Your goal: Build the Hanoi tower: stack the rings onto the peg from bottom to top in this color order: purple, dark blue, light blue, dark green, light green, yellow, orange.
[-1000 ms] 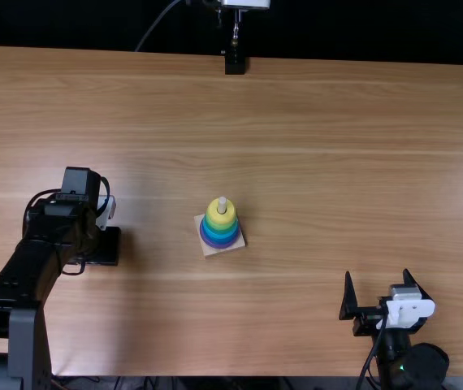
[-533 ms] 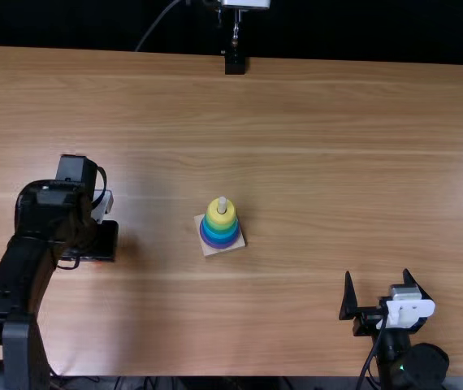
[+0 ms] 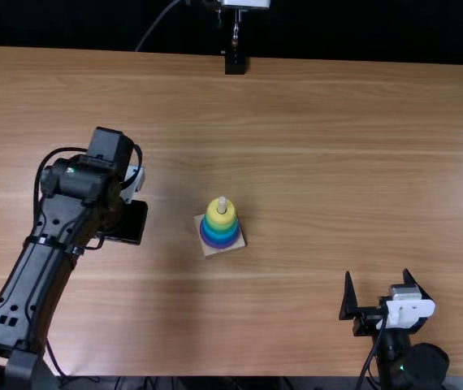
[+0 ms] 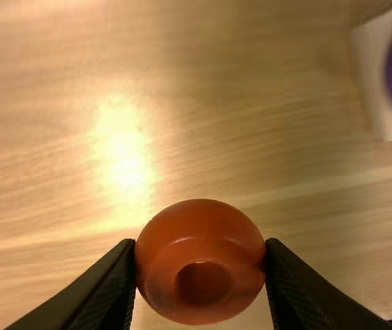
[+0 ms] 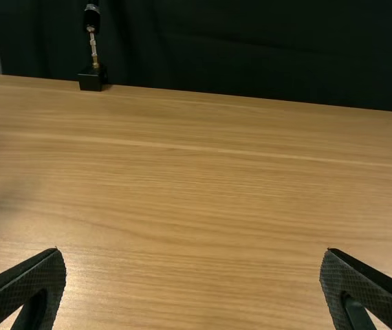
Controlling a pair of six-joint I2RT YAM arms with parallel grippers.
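An orange ring [image 4: 182, 223], the piece due at the top of a Hanoi tower, hangs pinched between the two fingers of the left gripper [image 4: 201, 242], over a light brown wooden table [image 3: 337, 146] and to the left of the stack as the top view shows it. The glossy ring looks light, stiff and hard to break, likely plastic; its smooth, rounded sides could slip or tilt under an uneven squeeze. The present hold, on opposite sides of the outer rim with the central hole free, seems the right one for threading it. Near mid-table, a bare tip of peg [image 3: 222, 202] rises above a yellow ring [image 3: 222, 220], with green and blue bands below, a purple ring [image 3: 219, 245] lowest, and a square wooden base [image 3: 209, 251] beneath. The right gripper [image 5: 193, 251] waits empty, fingers spread, near the table's near edge. The tabletop is flat and grained, with a bright glare patch; beyond its far edge hangs a dark backdrop [image 5: 251, 55], with a small black stand [image 3: 235, 63] at the edge.
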